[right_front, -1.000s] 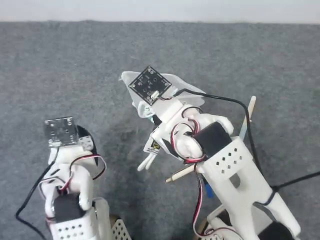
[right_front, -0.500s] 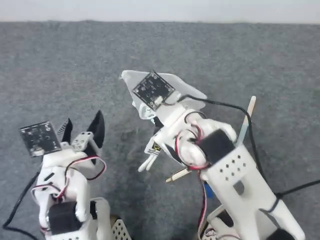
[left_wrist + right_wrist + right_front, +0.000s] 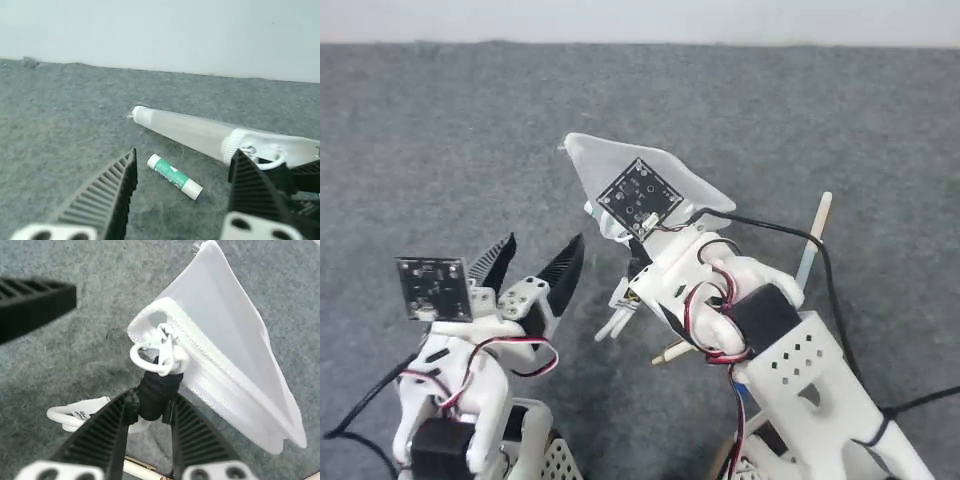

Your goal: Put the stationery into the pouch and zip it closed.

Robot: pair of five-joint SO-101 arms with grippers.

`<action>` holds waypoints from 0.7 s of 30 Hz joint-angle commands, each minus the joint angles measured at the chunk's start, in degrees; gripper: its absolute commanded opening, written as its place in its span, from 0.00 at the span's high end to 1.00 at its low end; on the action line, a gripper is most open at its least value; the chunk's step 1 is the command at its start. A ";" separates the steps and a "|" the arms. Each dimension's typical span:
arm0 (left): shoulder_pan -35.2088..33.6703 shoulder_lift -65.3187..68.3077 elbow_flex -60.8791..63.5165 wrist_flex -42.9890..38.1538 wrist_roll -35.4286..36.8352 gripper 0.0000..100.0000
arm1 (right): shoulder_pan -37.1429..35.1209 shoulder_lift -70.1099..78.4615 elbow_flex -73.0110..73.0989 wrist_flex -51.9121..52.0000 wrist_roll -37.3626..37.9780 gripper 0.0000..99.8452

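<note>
Right gripper (image 3: 152,399) clamped on the pouch (image 3: 225,340) at its zipper end; left gripper (image 3: 544,241) spread open, glue stick (image 3: 174,176) lying just ahead.

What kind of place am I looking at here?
Probably a robotics test bench: a grey felt-like table, a plain white wall behind it, and a pouch held by the right gripper.
</note>
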State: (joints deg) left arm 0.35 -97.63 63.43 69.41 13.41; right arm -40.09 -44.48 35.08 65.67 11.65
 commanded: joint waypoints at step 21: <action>4.31 0.53 9.98 -10.20 0.70 0.72 | -3.12 -3.21 0.62 -1.01 0.44 0.99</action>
State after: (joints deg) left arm 4.66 -97.63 72.57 62.46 13.41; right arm -42.99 -44.48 36.48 65.67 11.65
